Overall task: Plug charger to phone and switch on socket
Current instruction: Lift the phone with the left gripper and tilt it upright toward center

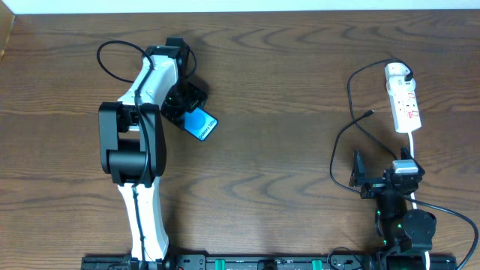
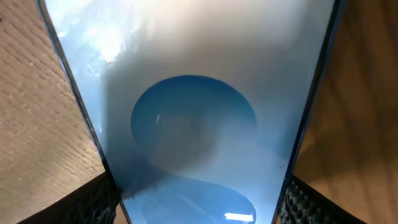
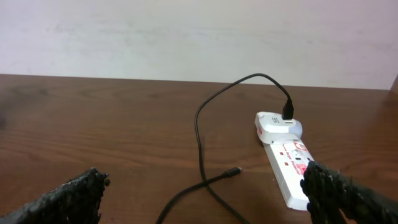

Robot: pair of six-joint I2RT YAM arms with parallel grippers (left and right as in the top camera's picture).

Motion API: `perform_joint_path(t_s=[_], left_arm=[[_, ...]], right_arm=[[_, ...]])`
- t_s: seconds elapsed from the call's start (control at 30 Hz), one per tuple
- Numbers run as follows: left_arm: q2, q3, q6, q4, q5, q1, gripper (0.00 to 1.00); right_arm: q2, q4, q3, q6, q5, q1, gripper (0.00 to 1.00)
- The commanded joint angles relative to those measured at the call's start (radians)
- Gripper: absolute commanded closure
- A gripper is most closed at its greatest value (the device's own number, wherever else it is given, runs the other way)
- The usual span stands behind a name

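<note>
- Reading the left wrist view, I see the phone (image 2: 199, 124) filling the frame. Its glossy blue screen runs between the two pads (image 2: 99, 200) of the left gripper (image 1: 184, 105). The pads sit right at its long dark edges, but I cannot tell whether they press or only straddle it.
- From overhead, the phone lies on the left half of the surface (image 1: 285, 75), partly under that gripper and well apart from everything on the right.
- I judge the phone stiff, light and slick, with a glass face and a thin smooth edge. The long edges near the middle are the place to hold it. The screen is the fragile part, so I would keep the pads off it.
- The right gripper (image 3: 205, 180) stands wide with nothing between its fingers, facing the socket (image 3: 289, 163).
- The charger (image 3: 199, 134) is a thin, limp black cable looping from the white adapter (image 3: 278, 126) seated at the socket's far end. Its plug tip (image 3: 234, 170) lies loose on the surface, left of the socket.
- That cable will likely flop and slide, so I would take it just behind the tip, on the stiff little plug body rather than the cord.
- The socket looks light enough to skid when pressed.
</note>
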Motion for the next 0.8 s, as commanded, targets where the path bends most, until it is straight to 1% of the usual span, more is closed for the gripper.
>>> perform_joint_path(t_s=[0.0,0.27,0.37,0.5,0.77], left_arm=[[-0.043,-0.014,0.050,-0.016,0.034,-0.002,0.32],[-0.055,-0.014,0.055,-0.044,0.045,-0.002,0.32],[-0.063,-0.014,0.105,-0.050,0.073,-0.002,0.32],[-0.086,-0.014,0.136,-0.073,0.086,-0.002,0.32],[-0.213,-0.014,0.186,-0.106,0.100,-0.002,0.32]], right_arm=[[0.000,-0.004,-0.002,-0.011,0.004,-0.008,0.01],[0.000,-0.004,-0.002,-0.011,0.004,-0.008,0.01],[0.000,-0.004,-0.002,-0.011,0.004,-0.008,0.01],[0.000,-0.004,-0.002,-0.011,0.004,-0.008,0.01],[0.000,-0.004,-0.002,-0.011,0.004,-0.008,0.01]])
